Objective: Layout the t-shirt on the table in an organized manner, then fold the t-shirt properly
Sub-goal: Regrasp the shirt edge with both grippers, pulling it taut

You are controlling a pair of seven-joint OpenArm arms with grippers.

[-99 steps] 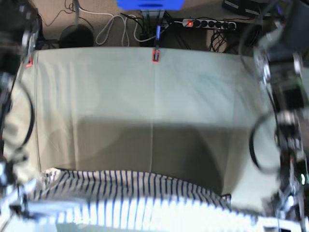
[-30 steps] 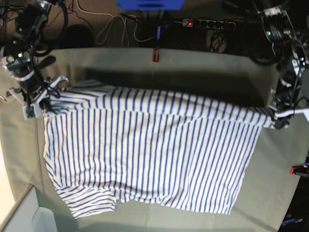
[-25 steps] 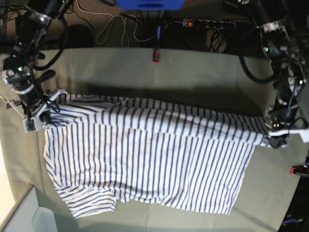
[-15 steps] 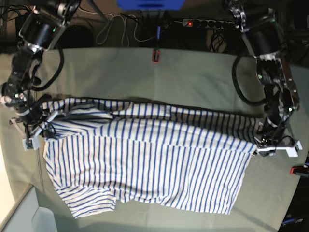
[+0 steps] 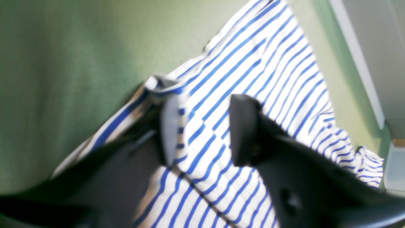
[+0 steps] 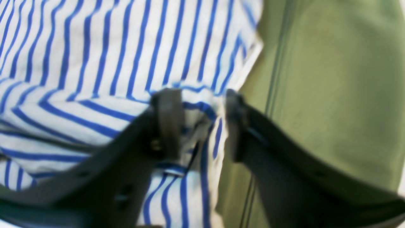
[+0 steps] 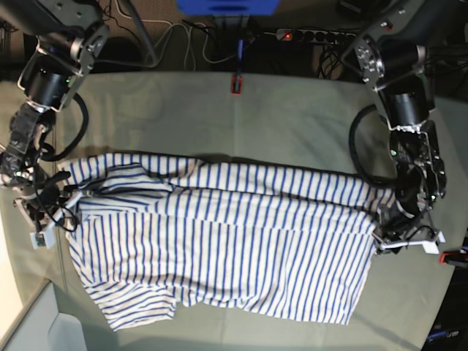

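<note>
T-shirt (image 7: 219, 241) lies folded over on my counter (image 7: 292, 117); left pincer (image 5: 202, 129) and right pincer (image 6: 199, 123) both stand apart, cloth between their fingers.

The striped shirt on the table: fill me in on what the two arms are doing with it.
Two robot arms are laying a blue-striped t-shirt out on the green-covered table. The left gripper and the right gripper sit at opposite ends of the shirt's far edge. In both wrist views the fingers stand apart with the cloth lying loose between them, so neither is clamping it. The shirt is spread wide but not flat: a rumpled band runs along that far edge, and one sleeve sticks out at the near corner.
</note>
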